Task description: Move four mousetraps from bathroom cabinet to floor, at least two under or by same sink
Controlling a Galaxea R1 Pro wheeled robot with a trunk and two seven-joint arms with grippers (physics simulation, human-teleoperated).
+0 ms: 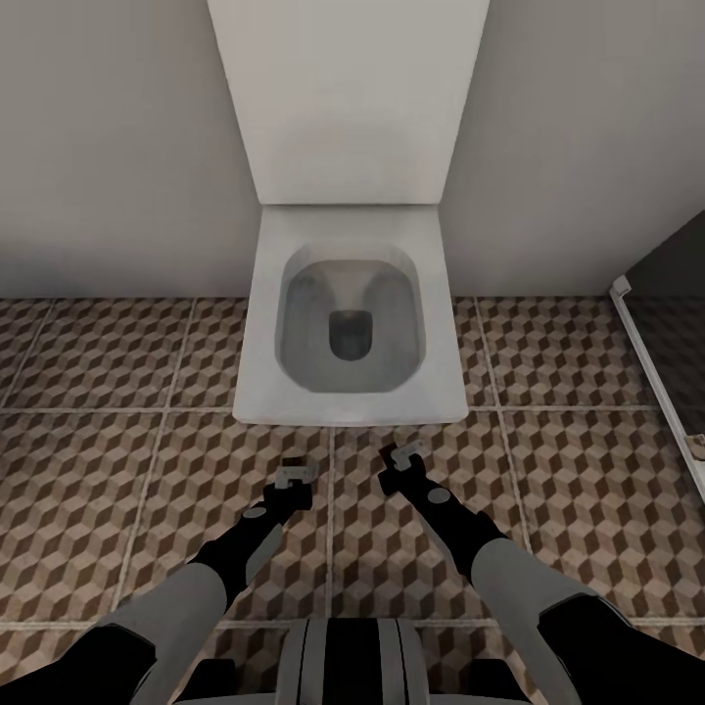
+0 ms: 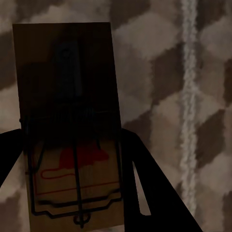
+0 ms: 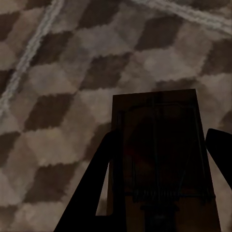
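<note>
Clearly each hand (image 1: 294, 477) (image 1: 399, 460) clamps a mousetrap (image 2: 67, 130) (image 3: 162, 169) between its fingers.

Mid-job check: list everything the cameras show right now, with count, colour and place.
Toilet: one, white, square, lid up against the wall, straight ahead.
Bathroom floor: brown, beige and white cube-pattern tiles, pale grout.
Wall: pale grey, behind the toilet.
Dark panel with white frame: one, at the far right edge.
Mousetraps: two, tan wood, black spring bars; one with a red printed mouse in the left hand, one in the right hand.
Left hand: one, shut on its trap, above the floor.
Right hand: one, likewise.
</note>
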